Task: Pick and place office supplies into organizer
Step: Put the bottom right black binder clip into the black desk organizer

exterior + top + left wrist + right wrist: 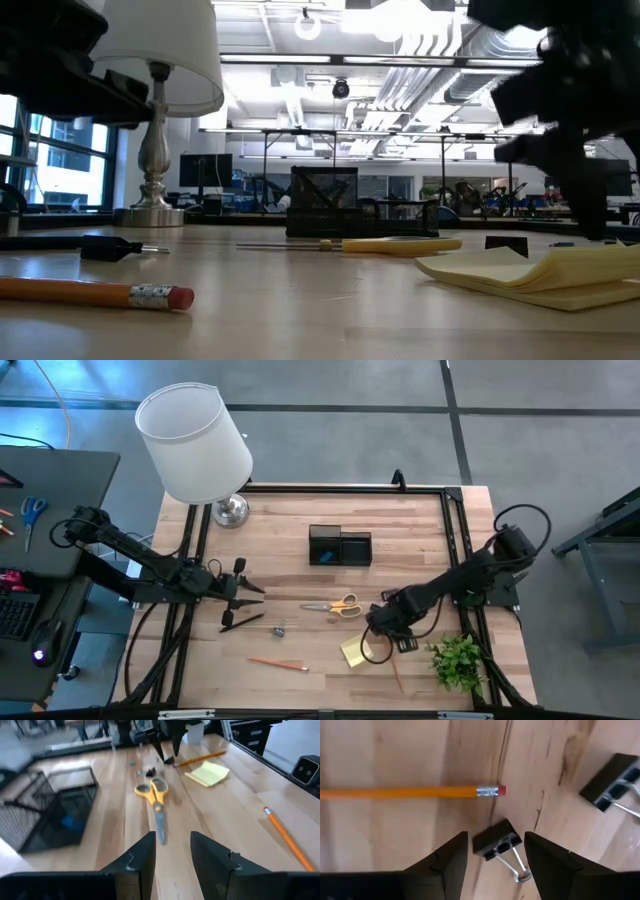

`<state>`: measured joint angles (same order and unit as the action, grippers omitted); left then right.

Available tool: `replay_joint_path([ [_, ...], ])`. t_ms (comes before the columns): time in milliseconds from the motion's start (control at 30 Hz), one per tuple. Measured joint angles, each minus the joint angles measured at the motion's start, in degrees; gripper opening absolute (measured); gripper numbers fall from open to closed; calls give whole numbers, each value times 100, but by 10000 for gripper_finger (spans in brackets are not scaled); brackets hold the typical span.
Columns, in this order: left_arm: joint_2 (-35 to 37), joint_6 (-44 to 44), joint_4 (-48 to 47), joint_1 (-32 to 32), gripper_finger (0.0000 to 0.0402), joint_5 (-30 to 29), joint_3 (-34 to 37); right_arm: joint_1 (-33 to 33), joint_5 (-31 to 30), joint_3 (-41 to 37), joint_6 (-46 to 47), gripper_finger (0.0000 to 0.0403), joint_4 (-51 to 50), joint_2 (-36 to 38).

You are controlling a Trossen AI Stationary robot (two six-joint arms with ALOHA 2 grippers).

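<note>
I am working a two-arm rig over a wooden worktop (300,540). My right pincer (495,851) hangs low at the near right of the worktop, fingers spread apart, straddling a small black binder clip (496,843) that lies flat on the wood between them with its wire loop pointing toward the wrist. A second binder clip (611,781) lies near, off to one side, and an orange pencil (410,792) rests just past the first clip, eraser end nearest it.

The clip looks light, hard and stiff, with a smooth metal body that I judge could skid or flip if pinched on its sloped faces. I would close on the two flat ends of the black body, low down, and avoid the thin wire handles, which fold.

The black organizer (340,547) stands well apart, toward the far middle of the worktop. Yellow-handled scissors (334,605) lie between it and the right arm; a yellow sticky-note pad (354,651) sits just beside the right pincer.

My left pincer (243,605) waits at the left, fingers parted, holding nothing.
</note>
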<state>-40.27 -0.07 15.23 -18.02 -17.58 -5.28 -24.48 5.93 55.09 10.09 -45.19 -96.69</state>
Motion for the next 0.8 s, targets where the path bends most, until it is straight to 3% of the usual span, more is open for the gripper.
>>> replay_joint_path([
  [367,0,-505,-250,0,111,-3,2,-125,-139,2,-606,190,-202,-124],
  [533,0,-626,-435,0,110,-7,2,-260,-422,2,-445,190,-343,-124],
  [667,0,-626,-473,0,110,-10,2,-377,-625,2,170,190,-519,-124],
  [800,0,-634,-473,0,111,-9,2,-319,-696,147,2208,190,-589,-124],
])
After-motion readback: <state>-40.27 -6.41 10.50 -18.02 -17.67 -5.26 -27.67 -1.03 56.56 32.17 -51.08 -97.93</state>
